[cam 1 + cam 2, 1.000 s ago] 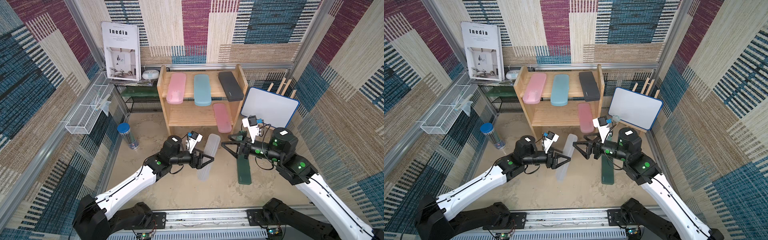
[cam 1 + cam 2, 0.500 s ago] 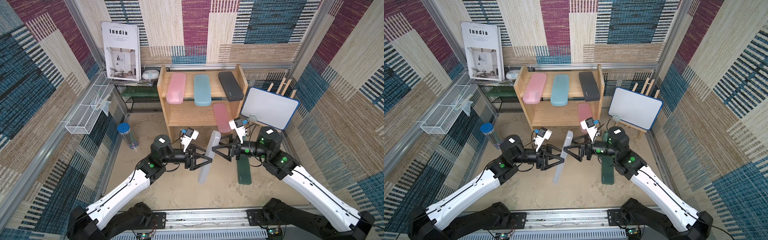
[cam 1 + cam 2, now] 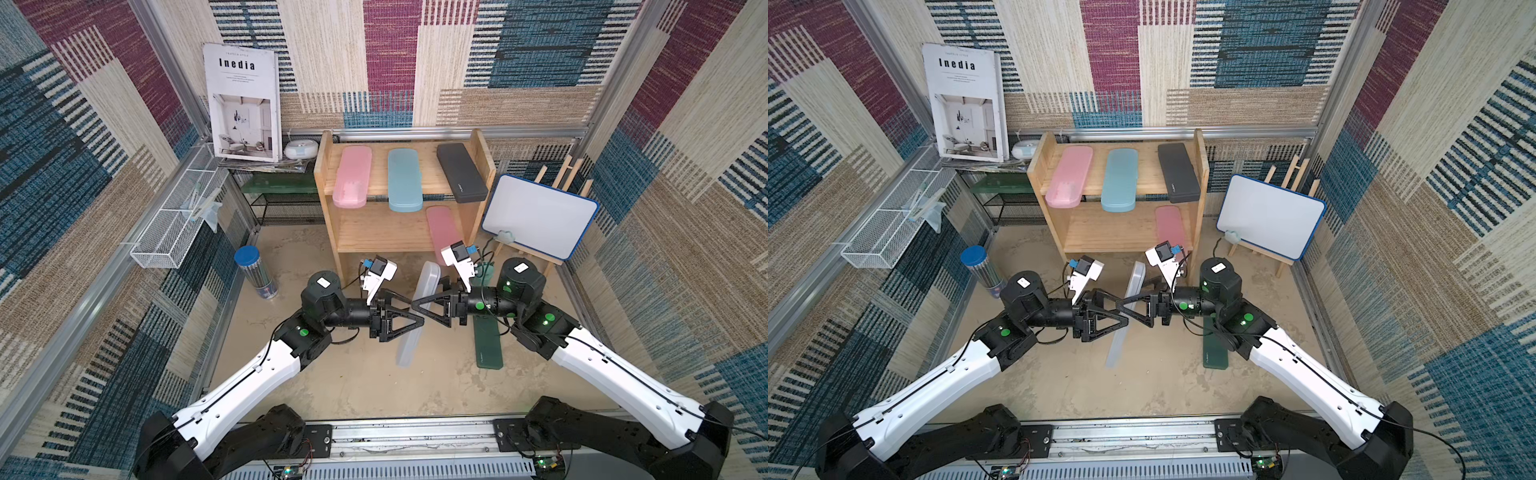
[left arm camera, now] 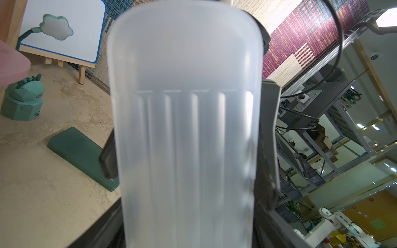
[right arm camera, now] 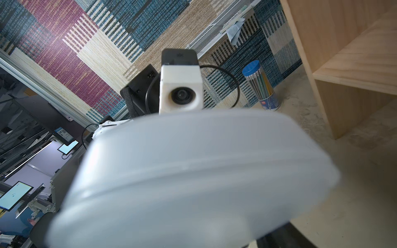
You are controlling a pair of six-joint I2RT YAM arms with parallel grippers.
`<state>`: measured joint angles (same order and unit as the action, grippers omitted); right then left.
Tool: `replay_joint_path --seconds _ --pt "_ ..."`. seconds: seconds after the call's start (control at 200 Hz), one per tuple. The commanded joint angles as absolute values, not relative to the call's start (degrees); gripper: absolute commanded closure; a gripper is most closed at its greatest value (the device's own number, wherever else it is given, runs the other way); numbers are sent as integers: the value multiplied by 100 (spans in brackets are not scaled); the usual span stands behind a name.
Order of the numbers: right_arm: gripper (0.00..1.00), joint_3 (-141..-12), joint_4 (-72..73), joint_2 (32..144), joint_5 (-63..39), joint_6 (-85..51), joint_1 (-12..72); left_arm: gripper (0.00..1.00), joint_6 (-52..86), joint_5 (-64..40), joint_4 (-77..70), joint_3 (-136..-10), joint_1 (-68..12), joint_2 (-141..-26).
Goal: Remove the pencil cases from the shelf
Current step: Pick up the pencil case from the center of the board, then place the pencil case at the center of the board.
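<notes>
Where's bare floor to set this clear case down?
Free: the wide strip between the clear case and the front rail; a smaller patch between the pencil tube and the shelf. Crowded: the right side, with the green case, teal toy and whiteboard close together.

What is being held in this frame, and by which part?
The frosted clear case, clamped mid-length across its width by the left gripper. The right gripper straddles the same stretch; whether it grips cannot be told.
</notes>
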<state>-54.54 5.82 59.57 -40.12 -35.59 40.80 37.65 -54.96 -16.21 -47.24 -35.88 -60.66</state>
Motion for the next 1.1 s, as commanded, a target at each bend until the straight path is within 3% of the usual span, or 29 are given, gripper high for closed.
replay_joint_path --seconds 0.0,0.14,0.27,0.471,0.571,0.846,1.097 --pt "27 -5459 923 5894 -3928 -3555 4087 14 3694 -5392 -1636 -4721 -3568 -6021" --pt "37 -5449 860 5841 -3802 -3518 4096 11 3527 -5168 -1316 -4731 -3555 -6010" --pt "38 -5516 525 5792 -3515 -3415 4098 8 3210 -4682 -731 -4770 -3523 -5930" --pt "37 -6152 -1851 6059 -2040 -2995 4104 6 2239 -1913 1394 -5009 -3463 -5593" --pt "37 -6088 -3014 6373 -1383 -3089 4088 5 2027 -1068 1931 -4989 -3450 -5517" --pt "38 -4828 -3603 7139 -939 -3875 4091 5 2193 -827 1849 -4393 -3445 -5420" --pt "37 -5766 -4323 8968 -259 -3493 3921 4 2093 -791 1943 -4299 -3441 -5556"
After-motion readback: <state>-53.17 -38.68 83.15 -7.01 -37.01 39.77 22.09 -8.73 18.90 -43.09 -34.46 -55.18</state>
